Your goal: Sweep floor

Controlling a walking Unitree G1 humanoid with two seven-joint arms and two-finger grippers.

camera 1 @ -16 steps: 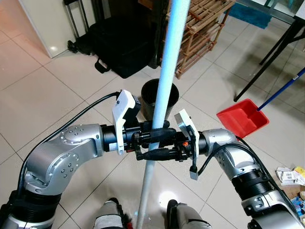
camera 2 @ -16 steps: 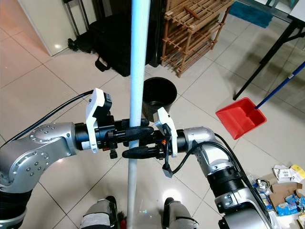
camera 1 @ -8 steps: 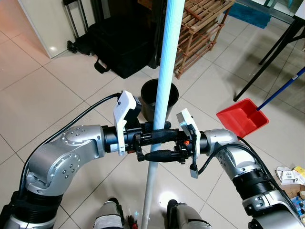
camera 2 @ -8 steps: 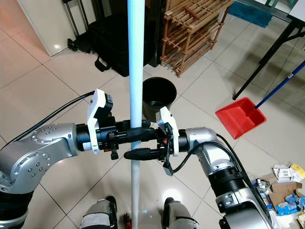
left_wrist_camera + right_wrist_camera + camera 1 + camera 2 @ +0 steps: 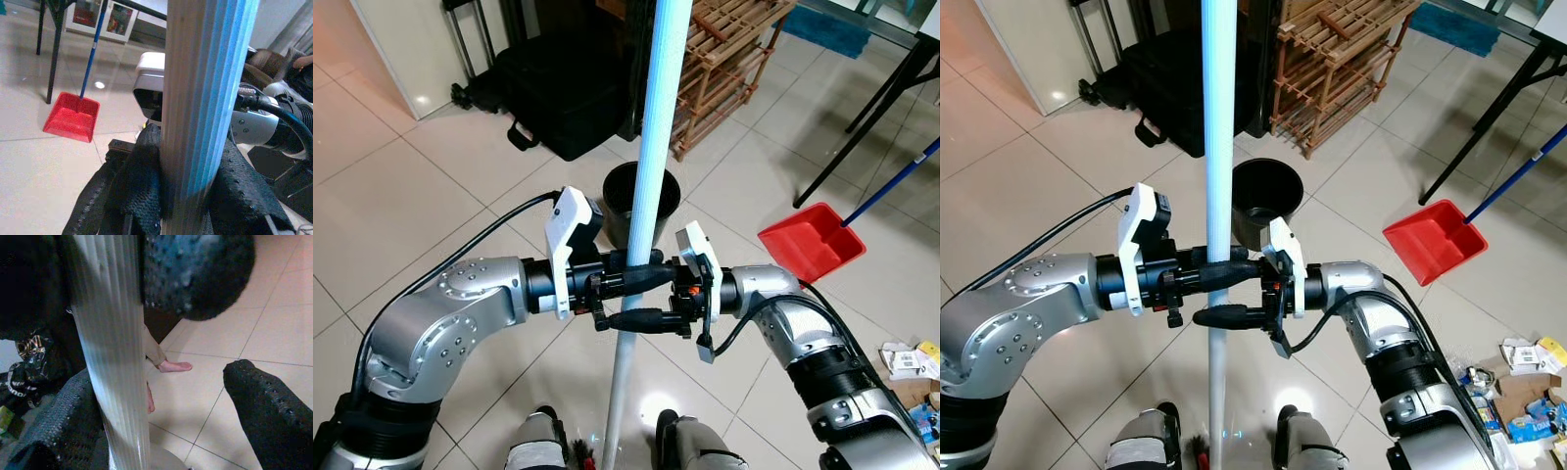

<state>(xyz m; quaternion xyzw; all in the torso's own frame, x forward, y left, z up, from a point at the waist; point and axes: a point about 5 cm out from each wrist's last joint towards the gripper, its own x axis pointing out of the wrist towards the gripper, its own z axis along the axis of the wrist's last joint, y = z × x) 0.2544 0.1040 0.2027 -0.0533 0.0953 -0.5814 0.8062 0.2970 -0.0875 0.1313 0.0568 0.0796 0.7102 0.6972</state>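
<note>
Holding the broom handle (image 5: 651, 137) upright at the frame centre, the left tool (image 5: 628, 279) has its fingers clamped on the pole; the left wrist view shows a black pad (image 5: 142, 186) pressed against it on each side. The right tool (image 5: 641, 319) sits just below, fingers spread: one finger (image 5: 266, 406) stands apart from the pole with floor visible between.

Risks:
- With a single clamp on it, the pole may pivot or slide. Probable cause: a smooth ribbed surface against textured rubber-like pads.
- A swing toward upper centre may strike the black bin (image 5: 642, 201) or the slatted wooden rack (image 5: 720, 69) behind it.
- A person's bare foot (image 5: 171, 366) shows in the right wrist view, near the pole; a sweep there may hit it.

Materials: the handle is a long, fluted, pale blue-white cylinder. The tiled floor (image 5: 391, 186) is glossy and may let bristles skid. At right, a red plastic dustpan (image 5: 810, 240) with a blue stick lies well apart. Paper litter (image 5: 909, 360) lies at lower right.
</note>
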